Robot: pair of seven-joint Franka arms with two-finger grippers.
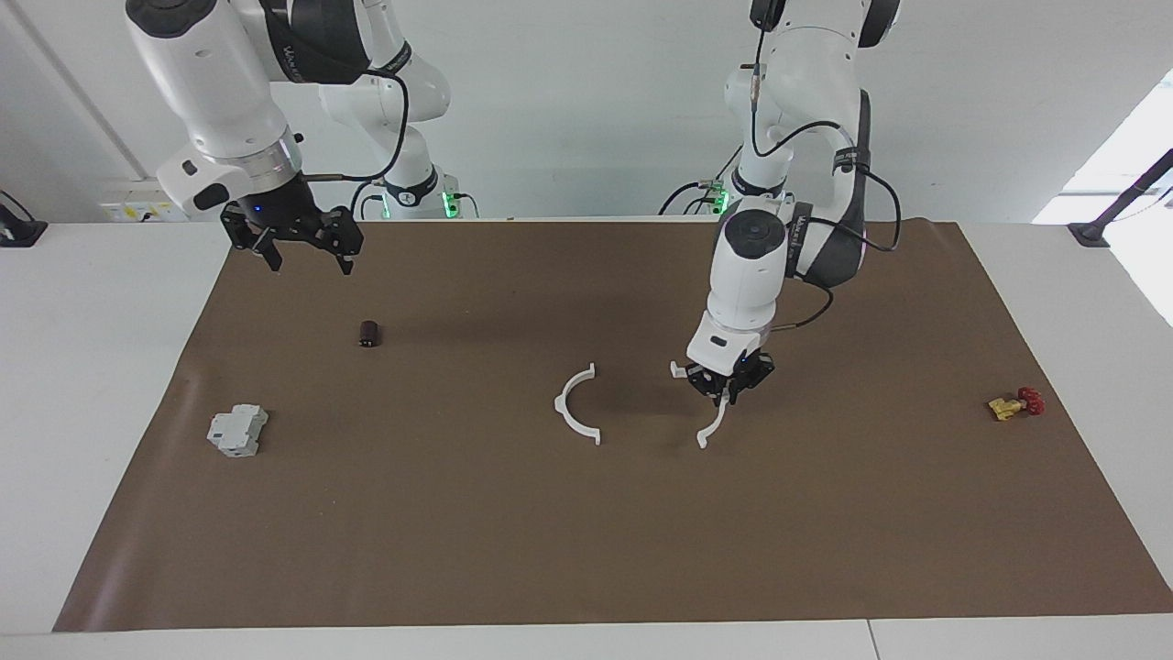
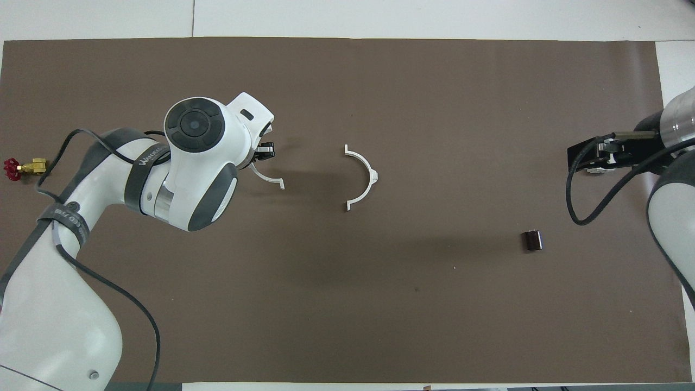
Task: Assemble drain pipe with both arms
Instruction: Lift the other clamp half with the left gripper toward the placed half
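One white half-ring arc of the drain pipe (image 1: 573, 413) (image 2: 365, 174) lies flat at the middle of the brown mat. My left gripper (image 1: 729, 392) (image 2: 266, 154) is shut on the other arc (image 1: 708, 430) (image 2: 269, 181) and holds it low over the mat, beside the lying arc toward the left arm's end. The two arcs are a short gap apart, their open sides facing each other. My right gripper (image 1: 310, 264) (image 2: 589, 161) hangs open and empty, high over the mat at the right arm's end.
A small black cylinder (image 1: 368, 334) (image 2: 532, 240) lies on its side toward the right arm's end. Farther from the robots there lies a grey boxy block (image 1: 237, 431). A yellow and red fitting (image 1: 1015, 403) (image 2: 21, 167) lies at the left arm's end of the mat (image 1: 586, 541).
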